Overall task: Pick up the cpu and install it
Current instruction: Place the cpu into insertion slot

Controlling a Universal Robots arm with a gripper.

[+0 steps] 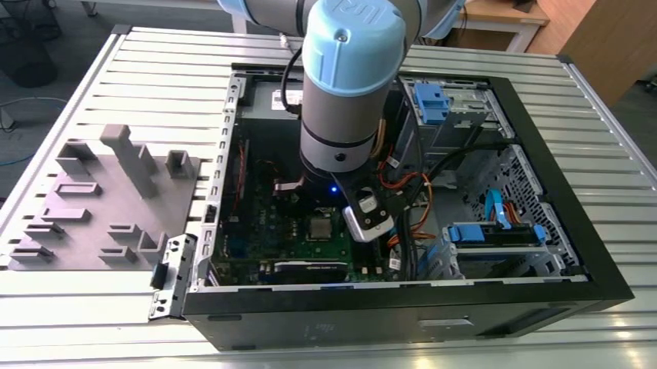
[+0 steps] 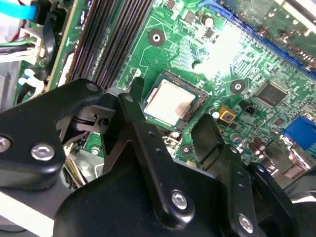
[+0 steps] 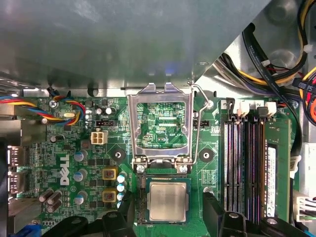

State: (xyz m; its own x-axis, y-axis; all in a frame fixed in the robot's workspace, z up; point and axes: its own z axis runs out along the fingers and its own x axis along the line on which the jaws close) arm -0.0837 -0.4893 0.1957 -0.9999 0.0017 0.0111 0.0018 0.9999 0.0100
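The cpu [image 3: 168, 201], a small square chip with a silvery top, lies flat in the dark socket frame [image 3: 142, 200] of the green motherboard [image 3: 98, 153]. It also shows in the second wrist view as the pale cpu [image 2: 169, 103] and in the exterior view as the cpu [image 1: 321, 227]. My gripper [image 3: 169, 211] hangs just over it and is open. One black finger [image 2: 132, 101] stands on each side of the chip, clear of its edges, with nothing held. The socket's metal load plate [image 3: 159, 94] is swung up and its lever [image 3: 200, 123] is raised.
The open computer case [image 1: 575, 254] walls the board in. Memory slots [image 3: 247, 163] run beside the socket, and the grey power supply box [image 3: 123, 39] and cable bundles [image 3: 276, 54] lie close by. A grey moulded tray [image 1: 92, 200] sits on the slatted table at the exterior view's left.
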